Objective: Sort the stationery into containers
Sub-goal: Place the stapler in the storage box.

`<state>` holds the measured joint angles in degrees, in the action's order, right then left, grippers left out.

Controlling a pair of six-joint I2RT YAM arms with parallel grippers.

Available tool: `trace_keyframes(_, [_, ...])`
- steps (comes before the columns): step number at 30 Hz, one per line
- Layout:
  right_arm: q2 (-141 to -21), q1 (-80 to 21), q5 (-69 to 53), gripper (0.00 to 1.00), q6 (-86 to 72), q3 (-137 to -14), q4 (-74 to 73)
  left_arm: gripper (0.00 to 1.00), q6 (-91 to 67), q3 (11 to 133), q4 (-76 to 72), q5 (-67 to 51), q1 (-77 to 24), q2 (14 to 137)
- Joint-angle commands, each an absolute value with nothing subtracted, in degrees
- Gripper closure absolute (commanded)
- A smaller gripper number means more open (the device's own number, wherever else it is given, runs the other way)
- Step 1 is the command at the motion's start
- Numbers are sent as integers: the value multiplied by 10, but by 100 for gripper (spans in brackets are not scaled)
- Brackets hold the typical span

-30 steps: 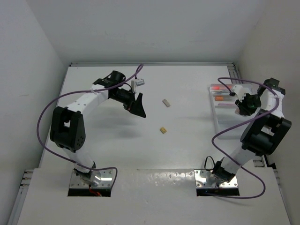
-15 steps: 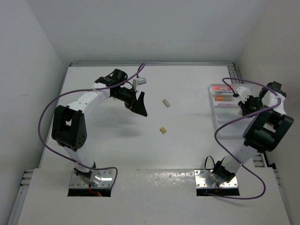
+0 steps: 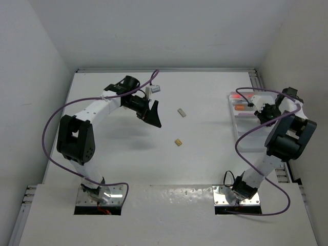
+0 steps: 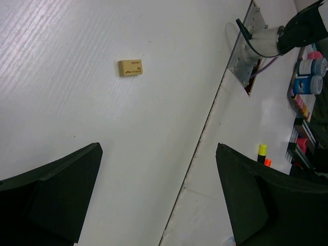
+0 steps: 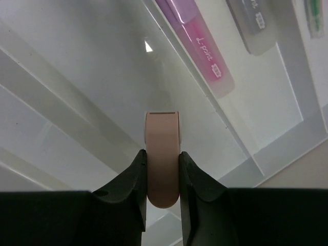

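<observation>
My right gripper (image 3: 262, 113) hangs over the white divided tray (image 3: 245, 134) at the right. It is shut on a pink eraser block (image 5: 162, 154), held just above a tray compartment (image 5: 102, 77). A pink pen (image 5: 197, 41), a grey pen (image 5: 251, 25) and a pale green pen (image 5: 313, 15) lie in the tray's far compartments. Orange-red pens (image 3: 238, 96) lie at the tray's far end. My left gripper (image 3: 152, 116) is open and empty, raised above the table. A tan eraser (image 3: 178, 142) and a grey-tan eraser (image 3: 181, 112) lie on the table right of it. The tan eraser also shows in the left wrist view (image 4: 130, 67).
The right arm's base plate (image 4: 246, 56) sits at the table's near edge. Paint pots and markers (image 4: 307, 77) stand beyond the table's edge in the left wrist view. Purple cables (image 3: 246, 141) loop beside both arms.
My right wrist has turned and shifted a little left over the tray, still holding the pink eraser. The left arm has barely moved.
</observation>
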<state>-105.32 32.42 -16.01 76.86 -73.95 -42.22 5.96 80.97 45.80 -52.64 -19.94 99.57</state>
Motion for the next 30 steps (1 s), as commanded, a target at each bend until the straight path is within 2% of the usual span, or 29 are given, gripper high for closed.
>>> trace_keyframes(1, [-1066, 316, -149, 92, 786, -765, -410, 0, 62, 830, 457, -531, -206, 1002])
trace_keyframes(9, [-1093, 309, -126, 77, 789, -787, -403, 0, 63, 835, 460, -529, -204, 1011])
trace_keyframes(13, [-1094, 311, -122, 58, 781, -792, -404, 0, 56, 837, 447, -511, -199, 1010])
trace_keyframes(15, [-1093, 314, -127, 55, 777, -799, -410, 0, 46, 833, 433, -495, -193, 1008])
trace_keyframes(21, [-1070, 318, -148, 56, 767, -800, -426, 0, 29, 835, 401, -456, -157, 990])
trace_keyframes(25, [-1021, 318, -234, 57, 709, -814, -474, 0, 63, 838, 391, -411, -137, 971])
trace_keyframes(27, [-984, 313, -293, 57, 654, -820, -503, 3, 90, 838, 391, -346, -131, 967])
trace_keyframes(30, [-933, 294, -358, 56, 563, -817, -524, 13, 105, 835, 391, -244, -113, 976])
